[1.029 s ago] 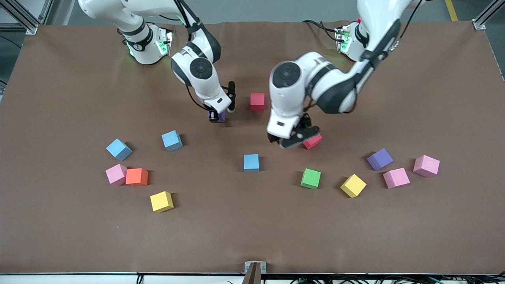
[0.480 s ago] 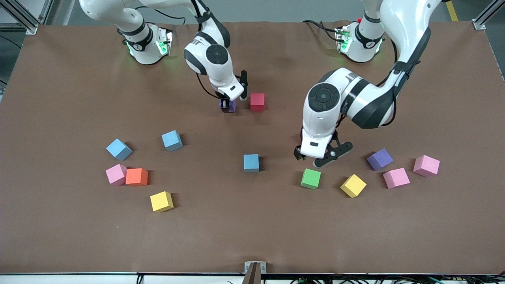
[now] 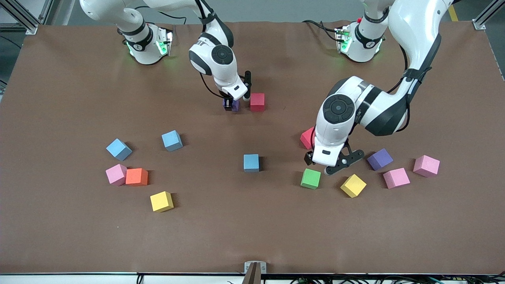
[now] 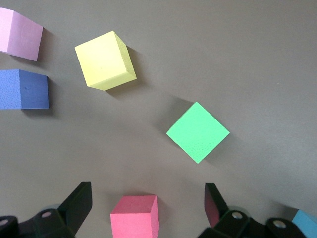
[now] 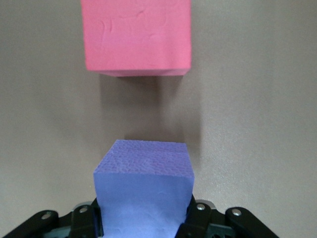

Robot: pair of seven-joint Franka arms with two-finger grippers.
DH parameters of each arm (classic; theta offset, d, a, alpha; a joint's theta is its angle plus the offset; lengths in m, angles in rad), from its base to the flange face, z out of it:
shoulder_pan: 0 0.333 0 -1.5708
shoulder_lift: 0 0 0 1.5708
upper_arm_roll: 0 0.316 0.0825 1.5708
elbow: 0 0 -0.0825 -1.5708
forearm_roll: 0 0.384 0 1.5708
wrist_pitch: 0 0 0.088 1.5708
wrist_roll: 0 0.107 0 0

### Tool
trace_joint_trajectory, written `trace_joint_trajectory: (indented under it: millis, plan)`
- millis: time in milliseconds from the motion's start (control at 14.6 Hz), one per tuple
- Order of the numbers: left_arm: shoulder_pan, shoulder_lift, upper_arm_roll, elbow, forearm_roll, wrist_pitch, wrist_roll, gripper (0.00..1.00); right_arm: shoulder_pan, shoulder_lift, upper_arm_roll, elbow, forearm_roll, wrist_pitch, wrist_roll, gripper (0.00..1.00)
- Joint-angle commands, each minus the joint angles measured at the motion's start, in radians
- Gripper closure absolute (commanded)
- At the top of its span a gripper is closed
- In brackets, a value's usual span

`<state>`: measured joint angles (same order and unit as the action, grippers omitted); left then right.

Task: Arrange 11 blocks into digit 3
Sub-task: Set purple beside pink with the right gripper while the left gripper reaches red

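My right gripper (image 3: 230,104) is shut on a purple block (image 3: 235,105), held low beside a red block (image 3: 257,101), on its side toward the right arm's end. In the right wrist view the purple block (image 5: 143,183) fills the right gripper (image 5: 143,218), with a small gap to the red block (image 5: 136,34). My left gripper (image 3: 333,163) hangs open over the table between a second red block (image 3: 307,138) and a green block (image 3: 310,178). In the left wrist view that red block (image 4: 134,218) shows below the open left gripper (image 4: 147,194), untouched.
Loose blocks lie nearer the camera: three light blue (image 3: 118,149) (image 3: 172,140) (image 3: 251,162), pink (image 3: 116,174) touching orange (image 3: 136,176), yellow (image 3: 161,201). Toward the left arm's end lie yellow (image 3: 353,185), purple (image 3: 380,159) and two pink (image 3: 396,178) (image 3: 426,165).
My right gripper carried the purple block up beside the first red block. My left gripper, open throughout, swung off the second red block toward the green and yellow blocks.
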<state>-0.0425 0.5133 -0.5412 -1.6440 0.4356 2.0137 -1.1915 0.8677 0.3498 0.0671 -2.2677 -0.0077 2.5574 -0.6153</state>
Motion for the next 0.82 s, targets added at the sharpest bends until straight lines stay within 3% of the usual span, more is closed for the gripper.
trace_joint_trajectory:
  millis: [0, 480, 754]
  plan:
    - [0.023, -0.001, -0.006, 0.001, -0.018, -0.018, 0.018, 0.0, 0.025, 0.014, -0.006, 0.016, 0.003, 0.003, 0.023, 0.58]
    - [0.081, -0.015, -0.022, -0.056, -0.027, -0.018, 0.02, 0.0, 0.05, 0.064, -0.007, 0.073, 0.003, -0.003, 0.078, 0.57]
    - [0.202, -0.015, -0.123, -0.111, -0.028, -0.013, 0.035, 0.0, 0.063, 0.081, -0.007, 0.094, 0.003, -0.005, 0.088, 0.57]
